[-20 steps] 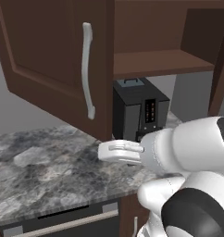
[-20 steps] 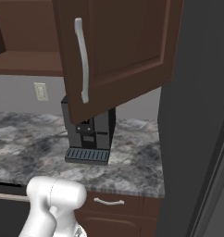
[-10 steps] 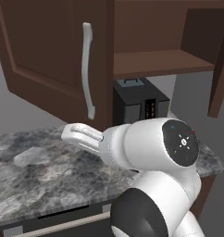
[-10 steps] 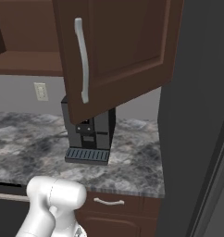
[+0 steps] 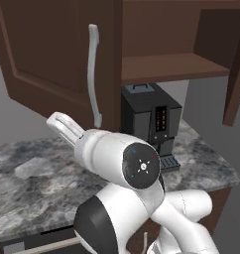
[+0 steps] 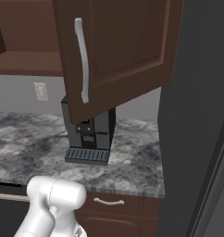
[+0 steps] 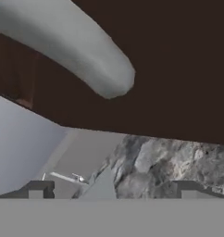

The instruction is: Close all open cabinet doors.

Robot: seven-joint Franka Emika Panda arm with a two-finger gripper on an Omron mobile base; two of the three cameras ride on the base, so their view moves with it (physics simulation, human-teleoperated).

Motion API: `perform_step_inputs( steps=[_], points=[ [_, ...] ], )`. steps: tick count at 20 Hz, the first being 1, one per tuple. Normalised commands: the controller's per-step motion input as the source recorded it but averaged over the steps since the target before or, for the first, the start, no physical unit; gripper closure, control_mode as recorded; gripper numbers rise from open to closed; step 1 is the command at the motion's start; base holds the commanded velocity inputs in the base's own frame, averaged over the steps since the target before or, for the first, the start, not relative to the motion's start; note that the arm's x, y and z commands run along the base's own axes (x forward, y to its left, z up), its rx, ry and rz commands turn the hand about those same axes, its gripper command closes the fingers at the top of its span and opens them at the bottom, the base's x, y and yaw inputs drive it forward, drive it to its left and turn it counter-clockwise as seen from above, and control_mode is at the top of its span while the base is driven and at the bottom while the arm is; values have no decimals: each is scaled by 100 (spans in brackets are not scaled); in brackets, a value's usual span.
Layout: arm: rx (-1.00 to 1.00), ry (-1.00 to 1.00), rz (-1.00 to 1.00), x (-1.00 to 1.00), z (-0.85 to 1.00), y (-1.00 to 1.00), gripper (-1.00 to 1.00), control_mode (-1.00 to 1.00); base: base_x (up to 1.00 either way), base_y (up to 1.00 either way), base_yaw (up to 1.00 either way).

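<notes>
Gripper raised near the lower end of an open cabinet door's handle

In the left base view the white arm's gripper [image 5: 60, 121] reached toward 10 o'clock, its tip just below and left of the long silver bar handle [image 5: 93, 74] on the tall dark-brown wooden cabinet door [image 5: 52, 54], which stood swung open; whether the gripper was spread or pressed together could not be told, and it held nothing visible. In the hand view the handle's rounded end [image 7: 81, 55] lay close at 11 o'clock, against dark wood. A second dark-brown door [image 6: 127, 46] hung open in the right base view, over a black coffee machine [image 6: 88, 136] standing on the grey marbled stone worktop [image 6: 132, 157]. At 9 o'clock a wall outlet [image 6: 40, 91] sat on the grey wall.
</notes>
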Motion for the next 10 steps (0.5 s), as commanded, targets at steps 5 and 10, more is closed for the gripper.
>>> perform_step_inputs(
  steps=[5,10],
  points=[
    [28,-12,-25,59,3,26,-100,-100,0,0,0],
    [29,-16,-28,61,5,16,-100,-100,0,0,0]
  ],
)
